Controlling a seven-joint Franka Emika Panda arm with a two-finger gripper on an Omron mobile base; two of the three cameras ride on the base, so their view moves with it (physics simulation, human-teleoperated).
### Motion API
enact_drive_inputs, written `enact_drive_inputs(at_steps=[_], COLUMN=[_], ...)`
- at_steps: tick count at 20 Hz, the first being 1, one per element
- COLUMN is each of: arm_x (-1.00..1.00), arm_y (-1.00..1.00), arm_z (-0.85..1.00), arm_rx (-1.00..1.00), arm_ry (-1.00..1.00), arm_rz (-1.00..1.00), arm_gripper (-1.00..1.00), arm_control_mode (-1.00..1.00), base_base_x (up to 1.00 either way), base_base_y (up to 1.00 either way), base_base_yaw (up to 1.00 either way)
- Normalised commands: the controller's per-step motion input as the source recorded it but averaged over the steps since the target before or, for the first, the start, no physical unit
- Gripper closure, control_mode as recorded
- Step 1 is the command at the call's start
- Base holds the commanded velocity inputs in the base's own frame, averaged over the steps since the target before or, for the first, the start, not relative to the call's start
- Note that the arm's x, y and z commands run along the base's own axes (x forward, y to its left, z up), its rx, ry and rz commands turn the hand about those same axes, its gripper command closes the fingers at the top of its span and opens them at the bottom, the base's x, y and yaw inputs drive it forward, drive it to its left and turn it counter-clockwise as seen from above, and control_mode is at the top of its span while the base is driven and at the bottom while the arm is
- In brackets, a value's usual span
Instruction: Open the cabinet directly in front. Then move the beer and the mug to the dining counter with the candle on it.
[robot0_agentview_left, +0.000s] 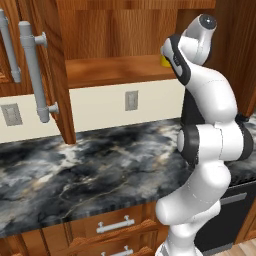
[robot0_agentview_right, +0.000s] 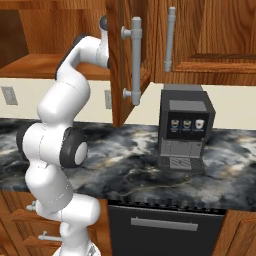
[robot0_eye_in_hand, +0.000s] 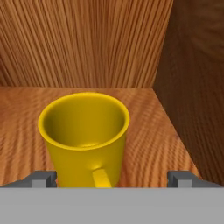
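**Mug between spread fingers, ready to be gripped**

In the hand view, going left to right, we see the end effector (robot0_eye_in_hand: 112, 178) with its fingers spread wide, one tip either side of the mug (robot0_eye_in_hand: 84, 135). The mug stands upright on the cabinet (robot0_agentview_left: 115, 70) shelf, near the right inner wall, its small handle facing us. We judge it light, rigid and smooth, so slippery; we would close across the cylindrical body below the rim, clear of the handle.

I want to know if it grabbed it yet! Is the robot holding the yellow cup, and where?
Not yet. The gripper is open, with a fingertip on each side of the mug, not squeezing it. The mug stands on the cabinet shelf.
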Motion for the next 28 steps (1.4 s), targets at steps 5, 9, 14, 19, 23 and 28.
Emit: enact_drive_inputs(at_steps=[5, 9, 14, 19, 23, 28], arm_x=[0.00, 0.00, 0.00, 0.00, -0.04, -0.03], arm_y=[0.03, 0.00, 0.00, 0.00, 0.00, 0.00], arm_z=[0.00, 0.00, 0.00, 0.00, 0.18, 0.07], arm_rx=[0.00, 0.00, 0.00, 0.00, -0.04, -0.01], arm_ry=[0.00, 0.00, 0.00, -0.02, -0.33, -0.11], arm_rz=[0.00, 0.00, 0.00, 0.00, -0.01, -0.01], arm_gripper=[1.00, 1.00, 1.00, 1.00, 1.00, 1.00], arm_control_mode=[-1.00, -1.00, -1.00, -1.00, -1.00, -1.00], base_base_x=[0.00, 0.00, 0.00, 0.00, 0.00, 0.00], base_base_y=[0.00, 0.00, 0.00, 0.00, 0.00, 0.00], base_base_yaw=[0.00, 0.00, 0.00, 0.00, 0.00, 0.00])
